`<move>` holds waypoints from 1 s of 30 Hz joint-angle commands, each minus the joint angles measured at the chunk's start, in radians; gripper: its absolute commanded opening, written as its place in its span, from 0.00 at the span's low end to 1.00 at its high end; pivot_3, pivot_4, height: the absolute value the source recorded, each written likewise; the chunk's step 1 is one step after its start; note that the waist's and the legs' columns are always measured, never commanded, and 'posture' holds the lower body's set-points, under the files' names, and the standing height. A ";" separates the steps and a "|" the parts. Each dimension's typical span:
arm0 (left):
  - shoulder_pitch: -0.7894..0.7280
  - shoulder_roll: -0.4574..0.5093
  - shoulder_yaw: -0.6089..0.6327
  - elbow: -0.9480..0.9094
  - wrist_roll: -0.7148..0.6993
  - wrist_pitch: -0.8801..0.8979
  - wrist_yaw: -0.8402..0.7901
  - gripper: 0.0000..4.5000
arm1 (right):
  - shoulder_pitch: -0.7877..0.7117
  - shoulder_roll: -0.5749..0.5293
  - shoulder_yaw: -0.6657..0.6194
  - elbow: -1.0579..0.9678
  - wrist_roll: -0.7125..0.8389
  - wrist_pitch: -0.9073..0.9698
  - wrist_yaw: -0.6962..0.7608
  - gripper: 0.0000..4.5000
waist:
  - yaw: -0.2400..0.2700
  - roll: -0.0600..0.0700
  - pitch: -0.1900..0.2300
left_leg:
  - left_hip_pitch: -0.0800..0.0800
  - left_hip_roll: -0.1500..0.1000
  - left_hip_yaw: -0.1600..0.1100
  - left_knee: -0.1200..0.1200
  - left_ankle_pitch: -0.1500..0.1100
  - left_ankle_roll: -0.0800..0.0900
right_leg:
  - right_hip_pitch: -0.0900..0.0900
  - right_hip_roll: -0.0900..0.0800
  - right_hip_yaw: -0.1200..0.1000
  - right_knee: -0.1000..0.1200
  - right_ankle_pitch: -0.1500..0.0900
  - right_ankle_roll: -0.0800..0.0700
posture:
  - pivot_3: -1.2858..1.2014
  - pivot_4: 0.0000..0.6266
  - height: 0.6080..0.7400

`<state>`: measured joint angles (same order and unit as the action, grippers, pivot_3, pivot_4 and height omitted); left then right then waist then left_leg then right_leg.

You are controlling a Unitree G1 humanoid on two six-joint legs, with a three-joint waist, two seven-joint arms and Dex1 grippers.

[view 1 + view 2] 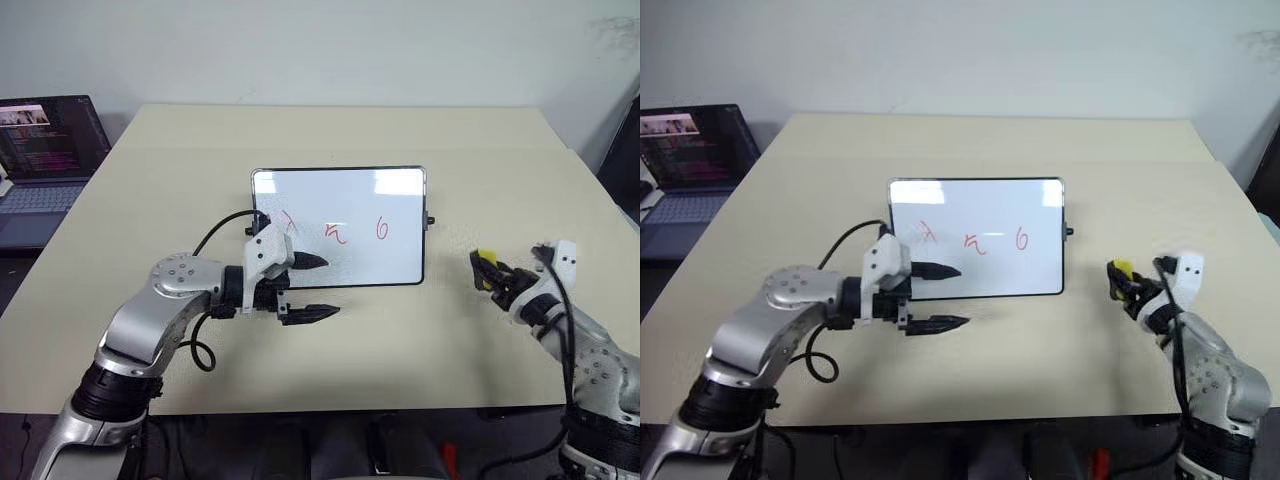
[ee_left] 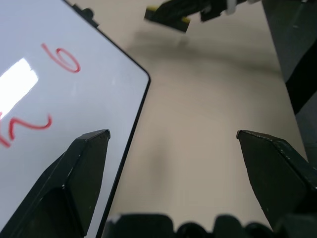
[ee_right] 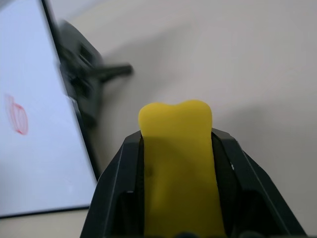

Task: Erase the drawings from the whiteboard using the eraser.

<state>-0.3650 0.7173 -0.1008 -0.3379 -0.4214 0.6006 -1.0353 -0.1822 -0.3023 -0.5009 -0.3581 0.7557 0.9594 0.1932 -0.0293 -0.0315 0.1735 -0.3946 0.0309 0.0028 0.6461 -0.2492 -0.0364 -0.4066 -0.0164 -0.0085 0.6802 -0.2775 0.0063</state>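
Note:
The whiteboard (image 1: 340,226) stands propped up in the middle of the table, glossy white with a thin black frame. Three red drawings (image 1: 335,232) run in a row across its middle. My left gripper (image 1: 318,288) is open at the board's lower left corner, one finger by the board and the other over the table in front of it. My right gripper (image 1: 488,270) hovers to the right of the board, shut on the yellow eraser (image 3: 176,163). The eraser (image 1: 484,256) pokes out between the black fingers, clear of the board.
The beige table (image 1: 330,135) stretches far behind and to both sides of the board. An open laptop (image 1: 45,150) stands on a lower surface past the table's left edge. A black cable (image 1: 215,235) loops from my left wrist.

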 commanded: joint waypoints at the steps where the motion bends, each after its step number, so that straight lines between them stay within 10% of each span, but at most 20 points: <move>1: 0.031 0.012 0.066 -0.047 -0.025 0.023 0.045 1.00 | -0.014 -0.013 -0.043 -0.097 0.120 0.041 -0.023 0.31 | 0.000 0.000 0.000 | 0.000 0.000 0.000 0.000 0.000 0.000 | 0.000 0.000 0.000 0.000 0.000 0.000 | 0.52 0.24 1.00; 12: 0.262 0.004 0.313 -0.148 -0.064 0.166 0.302 1.00 | -0.210 -0.295 0.647 -0.282 -0.296 -0.144 0.115 0.31 | -0.002 0.001 0.001 | 0.003 0.000 0.000 0.000 0.000 0.000 | 0.000 -0.001 0.000 0.000 -0.003 0.004 | 0.52 0.24 1.00; 20: 0.250 0.065 0.339 -0.106 -0.026 0.192 0.365 1.00 | -0.522 -0.112 0.995 0.032 -0.594 -0.381 0.215 0.31 | 0.001 -0.002 0.001 | 0.001 -0.001 -0.001 0.000 0.000 0.000 | 0.000 -0.002 -0.001 0.000 0.000 0.000 | 0.52 0.24 1.00; 30: 0.137 0.137 0.255 -0.042 -0.002 0.168 0.300 1.00 | -0.762 0.095 1.062 0.479 -0.811 -0.637 0.273 0.31 | 0.003 -0.003 0.001 | 0.000 -0.001 -0.001 0.000 0.000 0.000 | 0.000 -0.005 -0.002 0.000 0.001 -0.001 | 0.52 0.24 1.00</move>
<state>-0.2071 0.8372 0.1513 -0.3777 -0.4343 0.7953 -0.7250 -0.9060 -0.2209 0.5789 0.1030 -0.0272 0.3776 0.4604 -0.0264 -0.0345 0.1742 -0.3949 0.0303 0.0016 0.6464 -0.2492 -0.0366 -0.4071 -0.0214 -0.0109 0.6800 -0.2769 0.0051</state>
